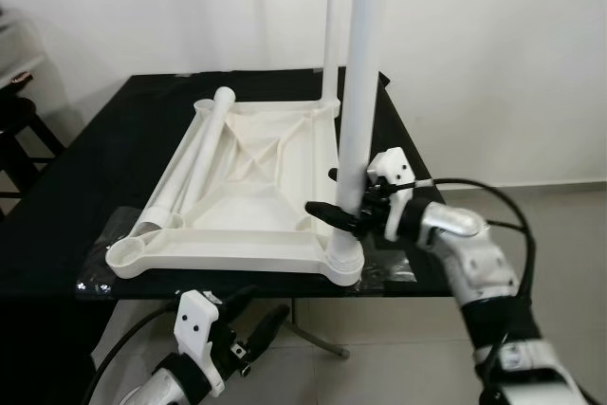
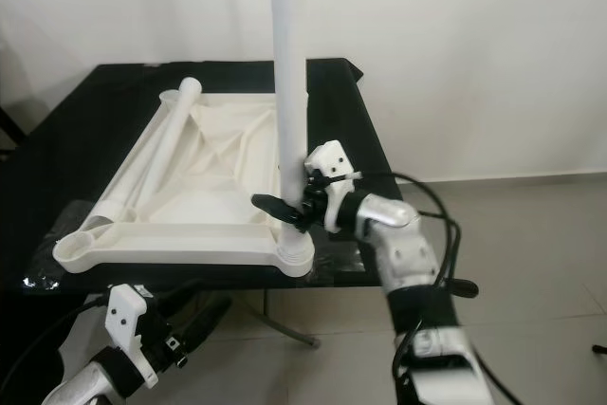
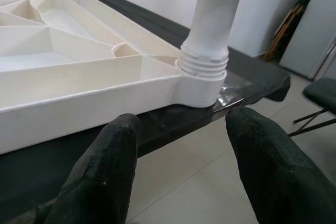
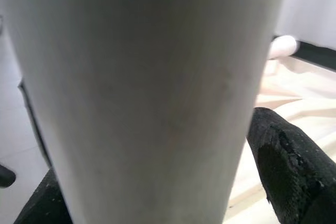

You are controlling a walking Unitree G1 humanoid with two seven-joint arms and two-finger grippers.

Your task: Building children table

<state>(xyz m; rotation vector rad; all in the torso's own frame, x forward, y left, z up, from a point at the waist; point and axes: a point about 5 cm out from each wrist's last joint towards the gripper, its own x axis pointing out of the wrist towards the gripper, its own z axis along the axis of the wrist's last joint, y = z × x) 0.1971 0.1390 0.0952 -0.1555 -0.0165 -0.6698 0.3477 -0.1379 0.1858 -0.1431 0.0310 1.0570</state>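
Right gripper (image 1: 343, 204) clamped on upright leg (image 1: 360, 92), low on shaft, just above threaded corner socket (image 1: 343, 258). Right wrist view: leg (image 4: 147, 87) fills gap, fingers (image 4: 286, 156) either side. Tabletop (image 1: 242, 192) lies upside down on black table (image 1: 114, 139); second upright leg (image 1: 330, 26) at 12 o'clock corner; loose leg (image 1: 190, 168) lying along 9 o'clock side. Left gripper (image 1: 248, 324) at 6 o'clock, below table edge, fingers (image 3: 105, 171) spread, empty. Left wrist view alone shows thread rings (image 3: 202, 66).

txt: none legible | labels/brands/nos.: none | signs: none in any view
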